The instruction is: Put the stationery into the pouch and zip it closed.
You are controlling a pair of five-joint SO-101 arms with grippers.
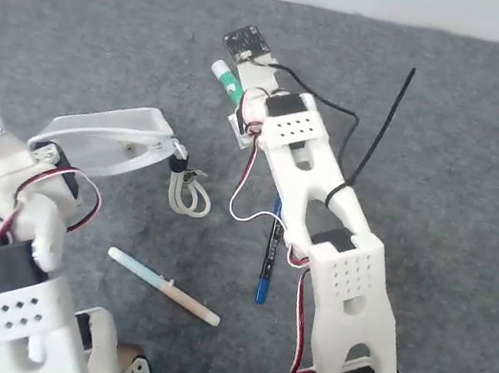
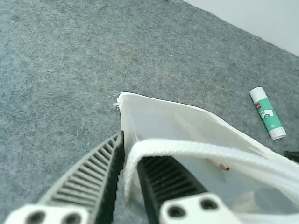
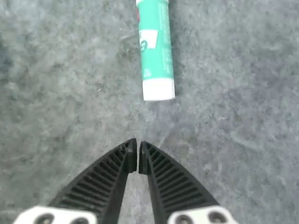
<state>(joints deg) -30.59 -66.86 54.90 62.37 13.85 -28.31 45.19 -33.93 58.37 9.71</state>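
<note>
On grey felt (image 1: 481, 189): translucent white pouch (image 2: 177, 121), left fingers (image 2: 88, 186) pinching rim | right fingers (image 3: 107, 182) closed

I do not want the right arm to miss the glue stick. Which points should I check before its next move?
1. Right pincer open for the grasp: not ok, jaws shut, empty.
2. Glue stick ahead of it, apart: ok, flat on the carpet.
3. Left pincer clamped on the pouch rim: ok.
4. Pouch mouth open: ok, it seems.
5. Pens packed: not ok, dark pen and pale pen lie on the carpet.
6. Room left inside pouch: cannot tell.
</note>
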